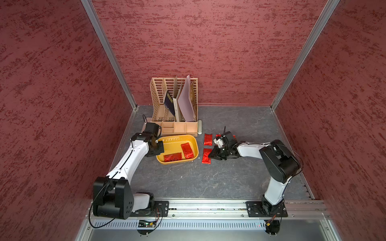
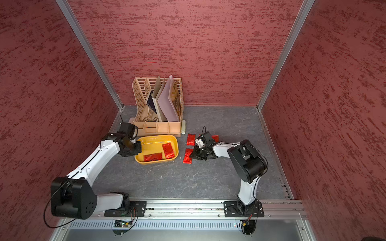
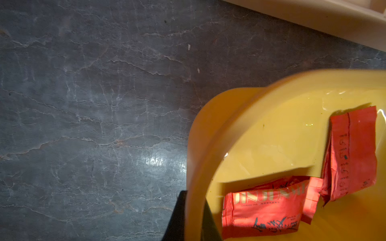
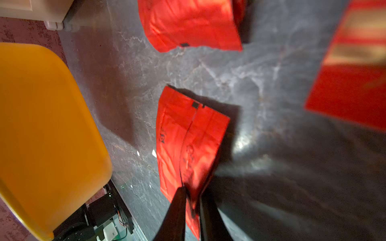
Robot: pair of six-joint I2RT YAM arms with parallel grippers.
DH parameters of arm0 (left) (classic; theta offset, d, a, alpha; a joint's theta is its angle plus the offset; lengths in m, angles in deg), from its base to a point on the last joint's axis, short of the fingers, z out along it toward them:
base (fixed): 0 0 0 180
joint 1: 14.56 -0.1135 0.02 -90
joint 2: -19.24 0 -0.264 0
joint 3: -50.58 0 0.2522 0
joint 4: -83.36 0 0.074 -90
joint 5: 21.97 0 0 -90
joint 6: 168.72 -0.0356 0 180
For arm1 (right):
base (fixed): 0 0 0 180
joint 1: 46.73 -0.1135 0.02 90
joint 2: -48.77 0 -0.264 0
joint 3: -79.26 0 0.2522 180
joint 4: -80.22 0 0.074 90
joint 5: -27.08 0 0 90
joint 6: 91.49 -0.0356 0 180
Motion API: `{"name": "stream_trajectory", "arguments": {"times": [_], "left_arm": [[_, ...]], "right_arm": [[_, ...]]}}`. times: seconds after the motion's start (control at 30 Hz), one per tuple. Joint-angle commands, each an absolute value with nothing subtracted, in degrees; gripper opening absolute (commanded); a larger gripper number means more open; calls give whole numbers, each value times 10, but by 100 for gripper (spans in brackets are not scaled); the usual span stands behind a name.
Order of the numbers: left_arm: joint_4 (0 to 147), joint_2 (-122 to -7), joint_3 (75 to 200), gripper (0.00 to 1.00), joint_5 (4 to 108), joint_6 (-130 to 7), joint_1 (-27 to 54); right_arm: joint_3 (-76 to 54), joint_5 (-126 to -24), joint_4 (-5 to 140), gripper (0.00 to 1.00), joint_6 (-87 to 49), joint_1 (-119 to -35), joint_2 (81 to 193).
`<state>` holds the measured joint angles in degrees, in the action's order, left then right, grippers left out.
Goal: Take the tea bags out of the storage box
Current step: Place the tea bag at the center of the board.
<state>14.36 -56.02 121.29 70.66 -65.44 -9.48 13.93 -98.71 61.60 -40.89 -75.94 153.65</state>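
Left wrist: left claw (image 3: 194, 215) clamps storage box (image 3: 208, 135) rim, table (image 3: 94, 114) alongside.

Right wrist view: the tea bag (image 4: 188, 146) lies between the right gripper's (image 4: 192, 194) dark fingers, but whether the jaws pinch it cannot be told. A second tea bag (image 4: 351, 83), blurred, runs off the frame edge, and a third tea bag (image 4: 188, 25) is cropped. In a top view, the right wrist hides most of another tea bag (image 2: 215, 138). The left wrist view crops the storage box (image 3: 208, 125) and the left gripper's (image 3: 194, 196) fingers.
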Motion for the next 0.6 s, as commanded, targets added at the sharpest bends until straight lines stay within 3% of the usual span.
{"name": "stream_trajectory", "arguments": {"times": [0.0,0.57], "left_arm": [[159,-552,1212,0,699,-648,-97],[159,-553,1212,0,696,-648,-97]], "right_arm": [[137,-993,595,22,-397,-757,1525],[116,-940,510,33,-350,-752,1474]]}}
